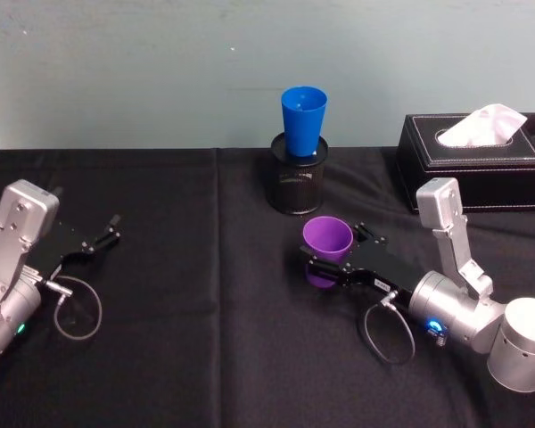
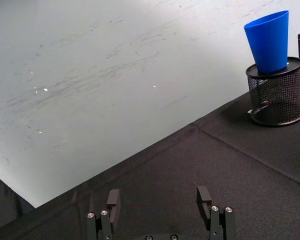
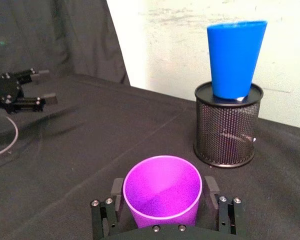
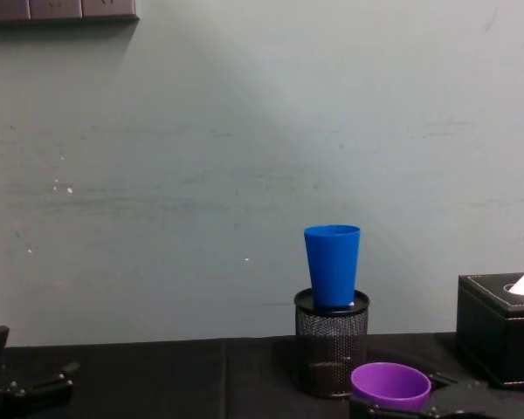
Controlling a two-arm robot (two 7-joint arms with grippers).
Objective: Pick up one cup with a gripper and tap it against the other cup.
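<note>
The purple cup stands upright with its mouth up, between the two fingers of the right gripper, which reaches in from the right side over the black cloth; in the right wrist view the cup fills the gap between the fingers but both are opening, so this gripper is letting go of the cup, though whether the cup's base rests on the cloth or is just off it I cannot tell. The blue cup stands upright in the top of the black mesh pen holder, farther back on the table near the pale wall and well apart from the purple cup; in the chest view the blue cup rises above the holder with the purple cup lower and to its right. A black tissue box with a white tissue sits at the back right. The left gripper rests low on the left side of the cloth, far from both cups, and in the left wrist view its fingers stand wide apart with nothing between them
</note>
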